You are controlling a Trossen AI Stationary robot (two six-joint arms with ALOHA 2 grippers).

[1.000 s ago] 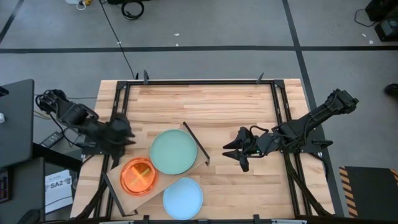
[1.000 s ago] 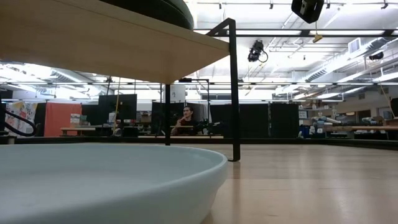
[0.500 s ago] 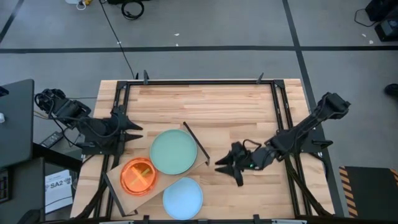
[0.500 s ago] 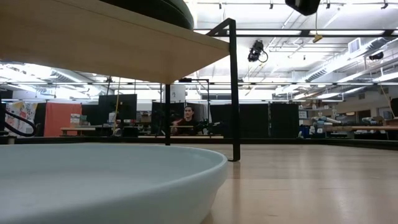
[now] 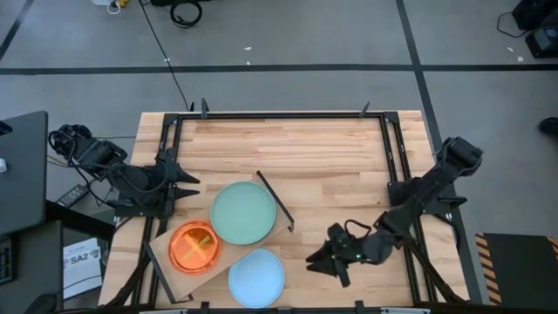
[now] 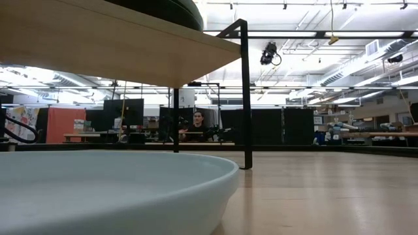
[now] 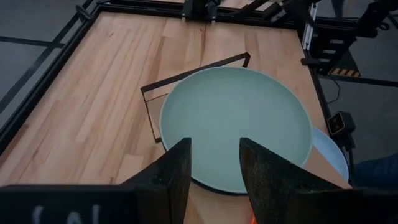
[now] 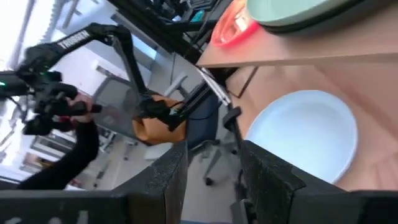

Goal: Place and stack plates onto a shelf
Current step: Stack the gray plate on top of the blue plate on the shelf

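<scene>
bench [image 5: 323,144]: slatted wood in a black frame, carrying everything noted below.

shelf [image 5: 170,249]: pale board near my left front corner, with its black bar frame [image 5: 274,200] at the inner end. two items already sit on top of it.

mint-green plate [image 5: 243,213]: large, on the shelf at the frame end; a dark rim shows beneath it in my left wrist view, so i judge it rests on a black plate, though i cannot confirm this.

light-blue plate [image 5: 256,277]: large, flat on the bench at the front edge, just beside the shelf and not yet on it. this is the item outstanding.

orange plate [image 5: 193,246]: smaller, translucent, on the shelf beside the mint-green one.

right tool [image 5: 324,264]: high over the bench, near the light-blue plate and facing it, fingers spread and grasping nothing.

left tool [image 5: 181,181]: waiting at the bench's left edge, just behind the shelf, fingers parted and empty.

step in hand, by my judgement: approach to pick up the light-blue plate. recommendation: bring one finger under the near rim and one over it, pinch at the edge only, lift level, clear the shelf edge and bar frame, and set it centred on the mint-green plate.
</scene>
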